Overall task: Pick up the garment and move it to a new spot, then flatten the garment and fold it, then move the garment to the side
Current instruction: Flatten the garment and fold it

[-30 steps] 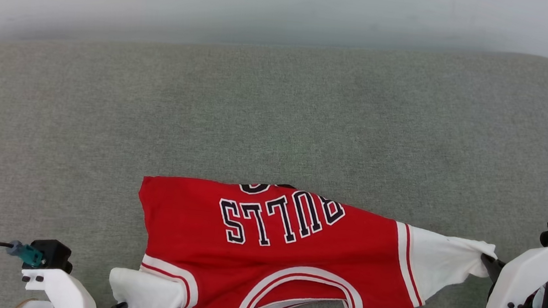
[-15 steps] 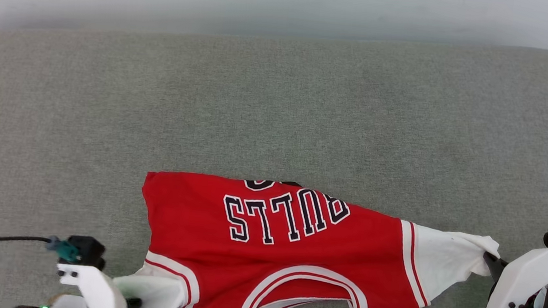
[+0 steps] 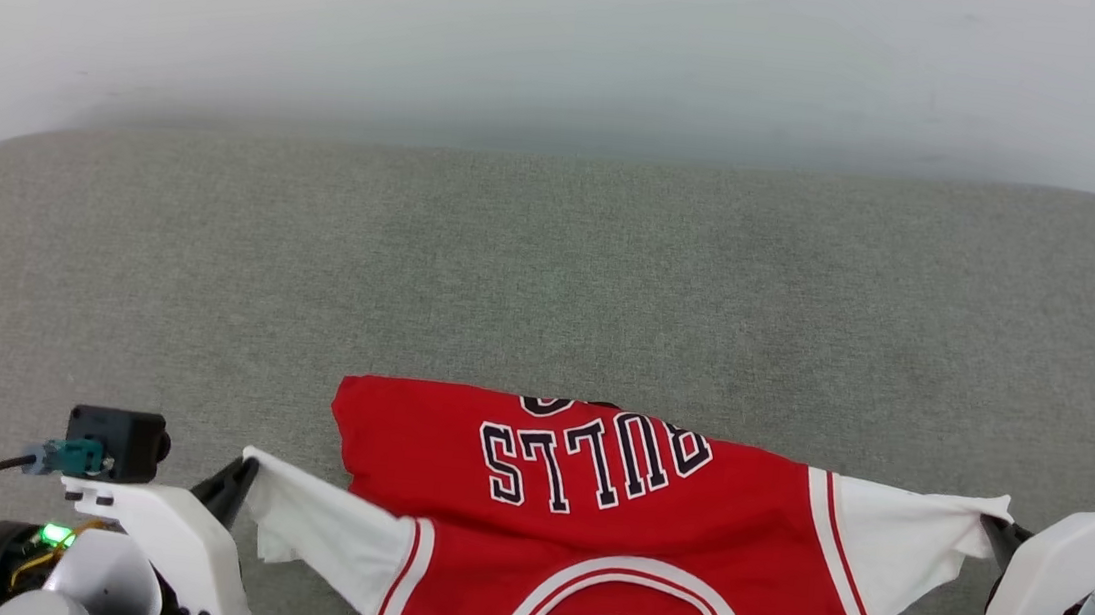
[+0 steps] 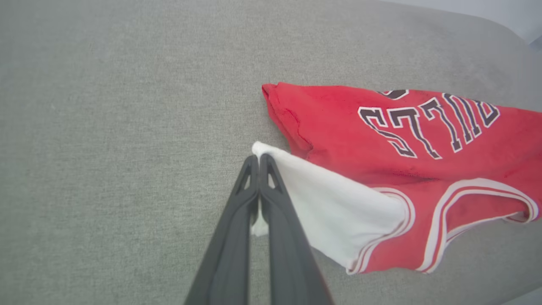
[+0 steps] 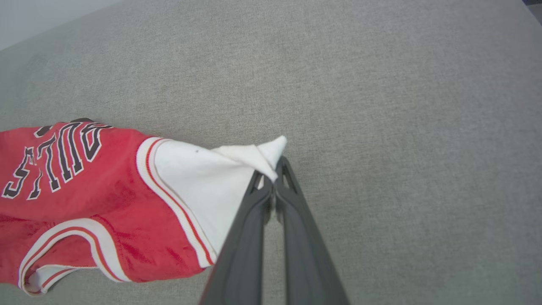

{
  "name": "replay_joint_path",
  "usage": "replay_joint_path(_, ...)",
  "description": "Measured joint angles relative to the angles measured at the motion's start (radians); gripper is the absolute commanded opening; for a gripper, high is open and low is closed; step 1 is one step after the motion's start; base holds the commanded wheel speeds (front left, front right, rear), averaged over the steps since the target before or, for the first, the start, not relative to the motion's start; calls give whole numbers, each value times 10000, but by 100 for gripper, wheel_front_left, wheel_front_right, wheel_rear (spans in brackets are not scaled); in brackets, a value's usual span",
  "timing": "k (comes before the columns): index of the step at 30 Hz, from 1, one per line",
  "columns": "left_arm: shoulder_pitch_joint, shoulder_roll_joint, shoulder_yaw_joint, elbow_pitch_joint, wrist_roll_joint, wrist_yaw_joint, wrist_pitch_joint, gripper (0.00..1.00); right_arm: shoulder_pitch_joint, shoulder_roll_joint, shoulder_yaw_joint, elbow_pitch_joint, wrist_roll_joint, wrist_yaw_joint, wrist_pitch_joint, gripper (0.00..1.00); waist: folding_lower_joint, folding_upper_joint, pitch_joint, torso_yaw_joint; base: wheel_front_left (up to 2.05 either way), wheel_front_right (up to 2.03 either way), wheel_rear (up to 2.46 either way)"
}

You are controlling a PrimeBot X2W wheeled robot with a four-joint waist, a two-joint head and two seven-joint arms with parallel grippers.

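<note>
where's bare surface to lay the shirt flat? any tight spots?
Free: the wide grey cushion band between the garment's far edge and the wall, plus bare strips beyond the left hand and right hand. Crowded: the near edge, where the garment stretches between both hands, each shut on it.
</note>
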Motion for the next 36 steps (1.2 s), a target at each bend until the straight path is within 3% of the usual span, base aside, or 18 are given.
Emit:
replay_joint_path(6,-972,272,314,-336,489,151,-119,0,-557,-270,261,0,-77,2,-460,0,0,0,-300,18,0,0,0)
replay_joint_path(12,-3387,88,399,431,899,-313,29,0,-2362,-825,667,591,-75,0,-965,0,0,0,-83,-121,0,0,0)
replay_joint_path(20,-7219,-679,336,2627,1626,-1012,-42,0,-5697,-1526,1524,2245,-73,0,-1847,0,0,0,695,-305,0,0,0)
replay_joint_path(28,-10892,-1250,403,4859,2397,-1724,-945,0,-9648,-1521,2209,4080,36,0,-3162,0,1,0,1980,-550,0,0,0)
replay_joint_path(36,-13791,-1407,424,6172,3118,-2217,-2027,0,-13063,-1356,2621,5680,-307,2,-4899,0,2,0,3355,-810,0,0,0)
